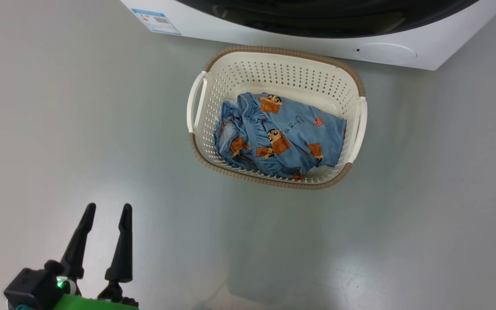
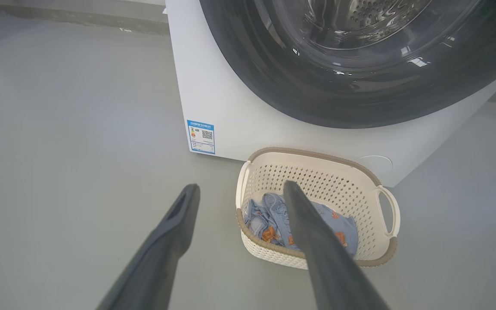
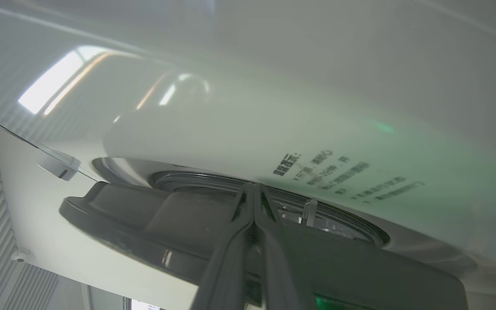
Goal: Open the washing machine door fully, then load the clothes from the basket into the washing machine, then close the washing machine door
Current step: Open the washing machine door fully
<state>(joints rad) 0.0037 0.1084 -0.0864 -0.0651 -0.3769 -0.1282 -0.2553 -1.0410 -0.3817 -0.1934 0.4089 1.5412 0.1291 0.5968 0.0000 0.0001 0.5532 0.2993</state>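
A bare grey floor (image 1: 58, 107) runs up to the white washing machine (image 1: 213, 26). From the left wrist its round, dark-rimmed door (image 2: 274, 82) looks closed or nearly so; I cannot tell whether it is ajar. The basket (image 1: 282, 75) sits on the floor directly in front of the washing machine, just below the door and close to the base. That probably keeps the lift from basket to drum short. The clothes (image 1: 282, 133) lie inside it as a crumpled bundle, so loading has not begun.

The right fingers (image 3: 254, 187) are pressed flat together with nothing between them. Their joined tip sits at the line where the door's dark rim meets the machine's white front. My reading is that a thin, closed tip suits hooking behind that rim to draw the door out. The left fingers (image 1: 123, 224) are spread wide and empty, well back from the washing machine with the basket between, likely ready for the clothes once the door is open.

Counted: one washing machine, one door, and one basket with two white handles (image 1: 196, 103). There is one bundle of clothes, though how many garments it holds is unclear. One blue label (image 1: 155, 19) sits at the machine's lower front corner on the robot's left, and there are two pairs of fingers.
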